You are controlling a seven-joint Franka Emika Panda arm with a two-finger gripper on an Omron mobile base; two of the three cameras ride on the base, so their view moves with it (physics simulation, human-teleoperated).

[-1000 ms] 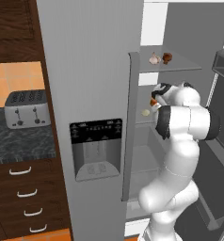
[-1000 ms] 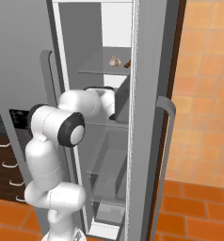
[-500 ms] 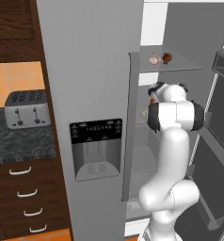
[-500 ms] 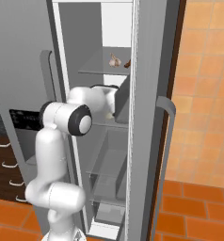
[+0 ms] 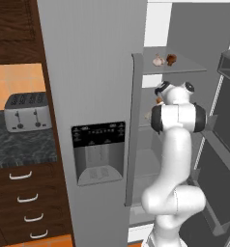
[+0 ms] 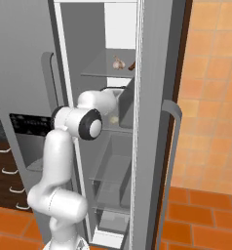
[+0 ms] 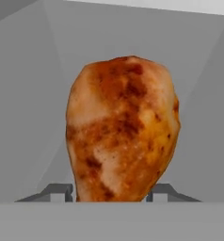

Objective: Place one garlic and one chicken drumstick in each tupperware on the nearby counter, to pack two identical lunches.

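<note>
In the hand view a chicken drumstick stands close before the camera: a plump, rounded piece, golden orange with darker brown roasted patches and paler streaks, wider at the top and narrowing toward the bottom. The two finger tips of the gripper sit just beside its lower end, one on each side, against or almost against the skin; whether they truly pinch it cannot be told.

That drumstick is inside the open fridge, where the white arm reaches in. In the left base view a small part of it shows by the wrist.

On the glass shelf above, one garlic and a second drumstick lie side by side, garlic to the left, both near the middle of the shelf. The right base view shows the same garlic with the brown piece just right of it. A pale lump near the wrist may be another garlic, but it is too hidden to tell.

So two drumsticks are counted, and one garlic for certain.

To the left of the fridge, a silver toaster stands on the speckled counter, over dark drawers.
</note>
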